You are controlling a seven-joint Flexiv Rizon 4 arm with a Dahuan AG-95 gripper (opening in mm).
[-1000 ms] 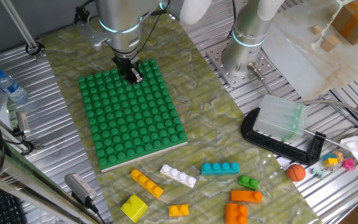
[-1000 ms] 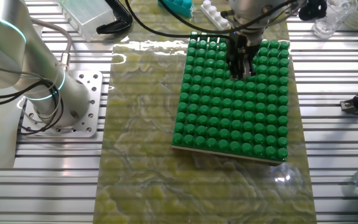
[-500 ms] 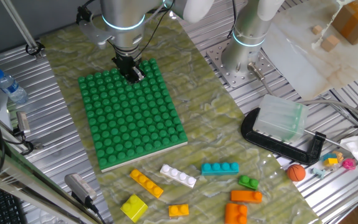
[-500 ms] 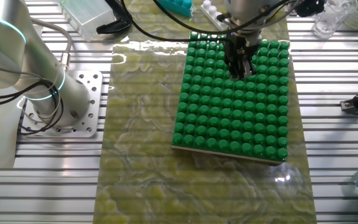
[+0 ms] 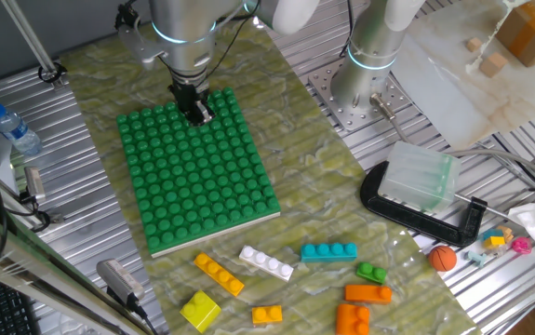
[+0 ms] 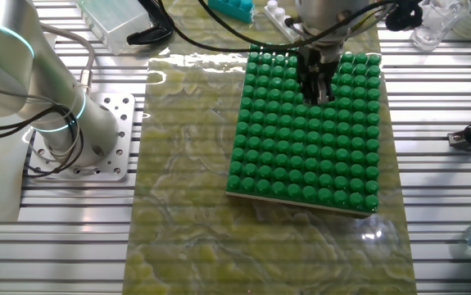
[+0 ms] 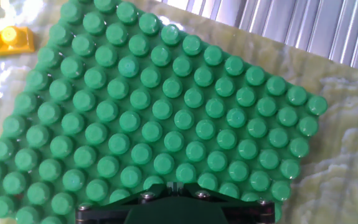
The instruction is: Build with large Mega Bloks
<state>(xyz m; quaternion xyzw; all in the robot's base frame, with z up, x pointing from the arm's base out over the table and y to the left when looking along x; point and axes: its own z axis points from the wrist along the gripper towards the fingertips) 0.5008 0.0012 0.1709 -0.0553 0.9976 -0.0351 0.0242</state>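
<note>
Hovering high over the middle of the green studded baseplate (image 5: 197,172), the gripper (image 5: 195,110) carries no brick. In both fixed views the two dark fingers hang side by side well above the studs with nothing between them; whether a narrow gap separates the jaws cannot be told, and the hand view shows only the black housing at the frame's lower edge with bare green studs beyond it.

No brick is yet mounted on the baseplate. The loose Mega Bloks lie in a cluster on the marbled mat (image 5: 304,140) along the near edge of the tabletop, beyond the baseplate's near edge: a long yellow brick (image 5: 219,274), a long white brick (image 5: 267,262), a long teal brick (image 5: 329,251), a short green brick (image 5: 371,273), orange bricks (image 5: 367,294), a small orange brick (image 5: 267,314) and a yellow square brick (image 5: 200,310). An orange ball (image 5: 443,258) rests further toward the right edge, beside a black clamp (image 5: 421,212).

Governing relation: the whole brick supply lies beyond the near edge of the baseplate from the jaws, so about half the length of the plate separates them. The yellow and white long bricks lie nearest the plate, their long axes running obliquely to its near edge; the teal one lies roughly parallel to it. A pick would probably require crossing half the plate and turning the wrist to close across a brick's short width.
</note>
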